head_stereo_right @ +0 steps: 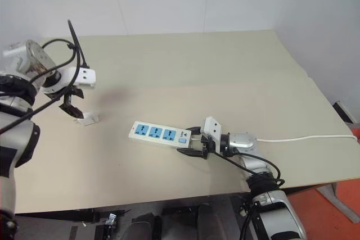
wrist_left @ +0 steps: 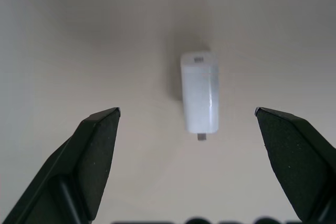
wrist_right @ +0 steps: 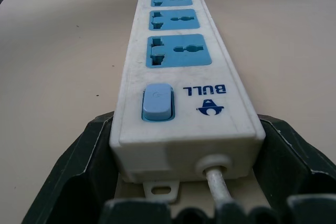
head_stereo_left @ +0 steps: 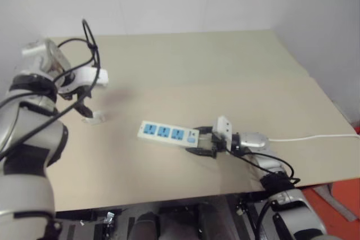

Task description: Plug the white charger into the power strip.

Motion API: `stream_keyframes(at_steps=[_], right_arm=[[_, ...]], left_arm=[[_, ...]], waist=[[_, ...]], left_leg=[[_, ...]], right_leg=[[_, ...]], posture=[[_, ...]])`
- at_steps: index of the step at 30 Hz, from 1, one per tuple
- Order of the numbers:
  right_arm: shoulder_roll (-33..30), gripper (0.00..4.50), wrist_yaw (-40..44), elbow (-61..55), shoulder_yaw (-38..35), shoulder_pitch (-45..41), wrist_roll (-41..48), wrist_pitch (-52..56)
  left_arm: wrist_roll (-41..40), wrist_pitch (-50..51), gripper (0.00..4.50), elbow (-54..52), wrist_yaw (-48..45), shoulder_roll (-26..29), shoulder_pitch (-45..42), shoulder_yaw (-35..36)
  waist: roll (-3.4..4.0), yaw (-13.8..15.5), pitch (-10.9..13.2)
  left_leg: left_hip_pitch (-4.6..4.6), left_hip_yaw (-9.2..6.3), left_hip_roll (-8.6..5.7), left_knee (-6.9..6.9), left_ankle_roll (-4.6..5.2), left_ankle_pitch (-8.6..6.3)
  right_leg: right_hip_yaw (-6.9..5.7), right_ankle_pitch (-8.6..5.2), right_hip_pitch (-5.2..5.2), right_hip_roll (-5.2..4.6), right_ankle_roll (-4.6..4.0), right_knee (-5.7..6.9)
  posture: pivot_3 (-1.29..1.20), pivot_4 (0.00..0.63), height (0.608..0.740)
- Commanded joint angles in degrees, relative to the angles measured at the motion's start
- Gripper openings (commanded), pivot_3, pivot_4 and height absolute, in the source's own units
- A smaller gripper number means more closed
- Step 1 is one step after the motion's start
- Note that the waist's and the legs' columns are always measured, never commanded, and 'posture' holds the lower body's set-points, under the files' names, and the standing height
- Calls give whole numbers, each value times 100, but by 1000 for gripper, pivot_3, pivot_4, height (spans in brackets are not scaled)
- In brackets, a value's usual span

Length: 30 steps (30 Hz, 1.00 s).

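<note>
The white charger point(wrist_left: 199, 94) lies on the beige table point(wrist_left: 79, 40), slightly right of frame centre, with one short metal prong (at its lower end) visible. The left gripper point(wrist_left: 186, 121) is spread wide; its black fingers point(wrist_left: 97, 153) flank the charger without contact.

I see white charger point(wrist_left: 199, 92) lying on its side, left on the table; white three-socket power strip point(head_stereo_left: 168, 133) flat, mid-table, well apart.

Silver-grey arm segments, black cables looping along both, white box-shaped gripper mounts, tapered black fingers point(wrist_left: 97, 153)
</note>
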Motion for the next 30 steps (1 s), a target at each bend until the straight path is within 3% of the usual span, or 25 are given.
stream_keyframes(at_steps=[1,20,23,30], right_arm=[[12,3429,-38,-241,27,110,90,109],[4,3429,-86,-434,11,177,107,276],[6,3429,-98,-454,11,201,109,279],[-7,3429,-113,-486,0,240,117,296]], left_arm=[[170,-25,4500,-17,238,-9,83,50],[190,599,4500,-55,836,-568,622,391],[205,629,3910,-49,1033,-608,678,408],[197,633,1759,-44,1212,-656,693,492]], waist=[[0,1,0],[-2,6,-1],[-1,19,-1],[-1,52,-2]], left_leg=[[0,0,0,0,0,0],[3,0,-4,2,0,0],[9,0,-5,2,0,0],[33,0,-7,14,-4,2]], right_leg=[[0,0,0,0,0,-1],[0,0,3,-4,0,3],[0,0,8,-5,0,6],[2,-1,21,-6,2,12]], posture=[[0,150,740],[0,150,740],[0,150,740],[0,150,740]])
